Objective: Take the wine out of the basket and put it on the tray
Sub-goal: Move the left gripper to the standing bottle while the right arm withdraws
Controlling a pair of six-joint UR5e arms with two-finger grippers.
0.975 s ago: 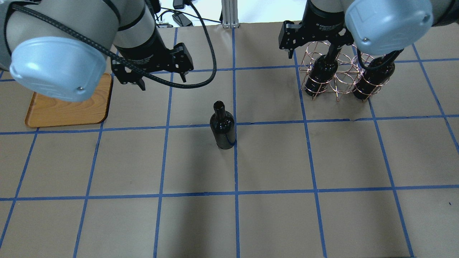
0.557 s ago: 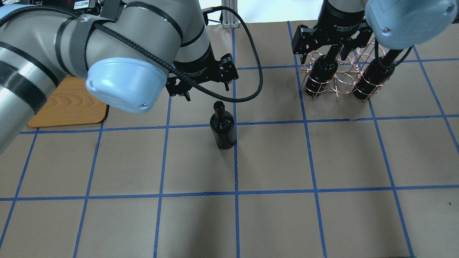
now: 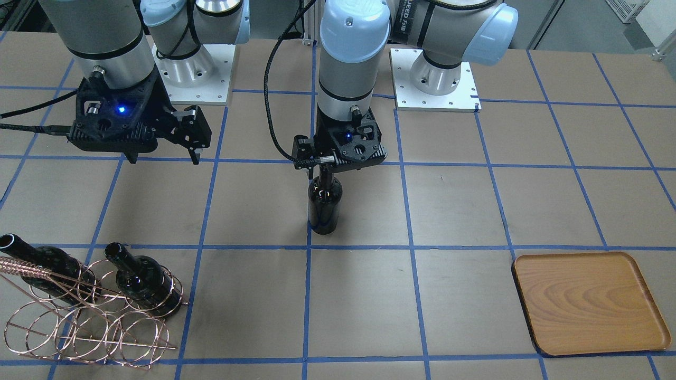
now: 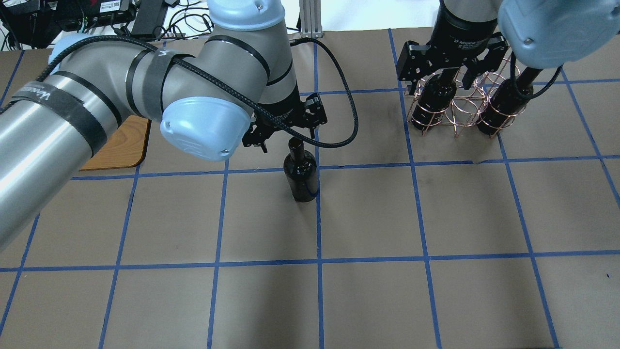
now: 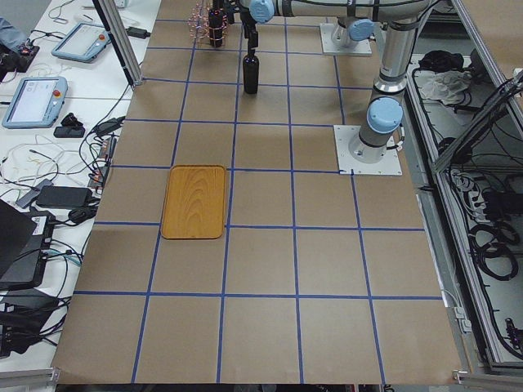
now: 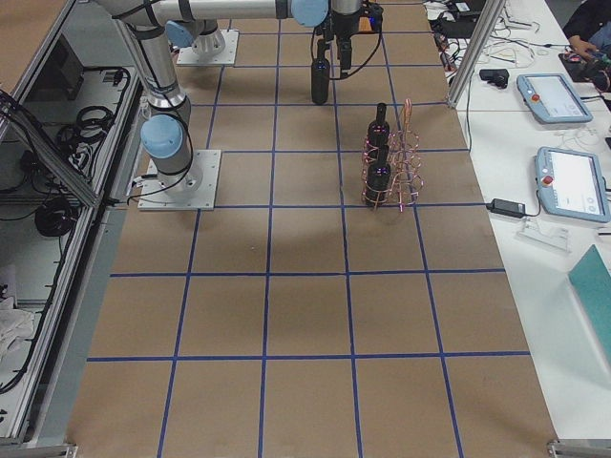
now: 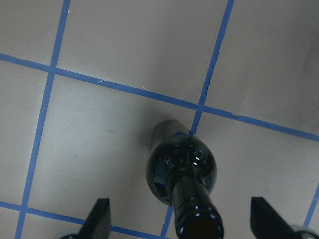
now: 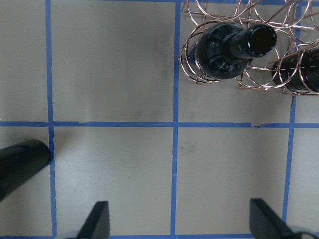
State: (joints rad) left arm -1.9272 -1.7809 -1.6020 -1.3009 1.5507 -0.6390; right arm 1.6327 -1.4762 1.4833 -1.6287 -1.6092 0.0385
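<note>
wine position: wine (image 4: 301, 174) stood upright mid-table (image 4: 368, 300), out of the basket (image 3: 79, 327) and well apart from the tray (image 3: 586, 303).
long axis: vertical, mouth up, neck straight under the wrist.
key relation: left gripper (image 4: 289, 134) hung directly over the bottle. In the left wrist view the neck sat between the two fingers (image 7: 99, 221), near centre and slightly toward one side.
nearer arm: left, by far. The right was off at the basket end.
left gripper state: spread wide, no contact with the glass visible, holding nothing.
right gripper state: right gripper (image 3: 162, 153) also spread, empty, above the table near the basket.
basket contents: two other bottles (image 4: 433, 102) in the loops.
next move, my read: lower a bit and close on the neck.
</note>
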